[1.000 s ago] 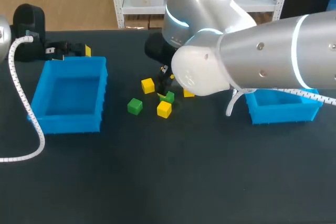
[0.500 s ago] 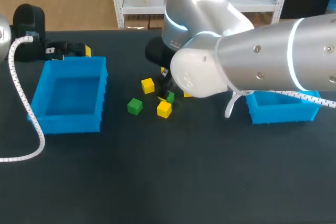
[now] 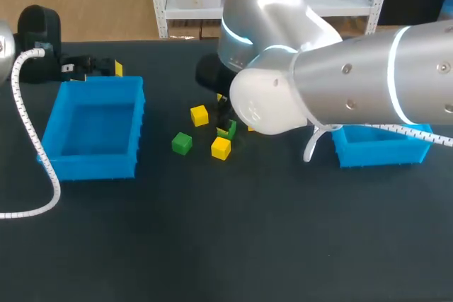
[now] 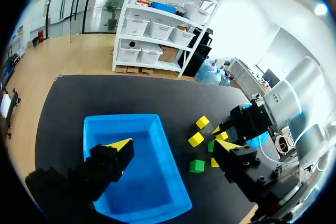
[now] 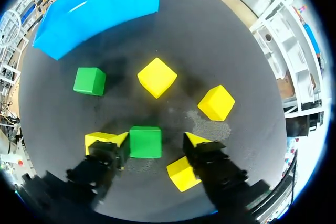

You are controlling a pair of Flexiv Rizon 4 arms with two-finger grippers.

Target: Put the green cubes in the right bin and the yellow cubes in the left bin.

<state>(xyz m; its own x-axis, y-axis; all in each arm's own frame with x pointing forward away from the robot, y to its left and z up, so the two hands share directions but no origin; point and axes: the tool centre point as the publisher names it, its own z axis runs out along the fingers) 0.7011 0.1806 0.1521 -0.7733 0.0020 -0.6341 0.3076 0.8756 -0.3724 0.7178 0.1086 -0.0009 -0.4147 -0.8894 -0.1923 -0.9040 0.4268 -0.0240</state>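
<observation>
Right arm (image 3: 340, 83) has sunk lower toward green cube (image 5: 145, 141). Left gripper (image 4: 173, 146) released, at 12 o'clock of left bin (image 3: 67, 160). Right gripper (image 5: 157, 140): jaws closing, straddling the cube, 9 o'clock of right bin (image 3: 382, 150). Risk: closing finger nudges yellow cube (image 5: 181, 173) at 5 o'clock, skewing grasp.

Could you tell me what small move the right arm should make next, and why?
Probably close the fingers of the right gripper on the small green cube: it rests on the black table between those fingers, close against one, with a gap to the other.
</observation>
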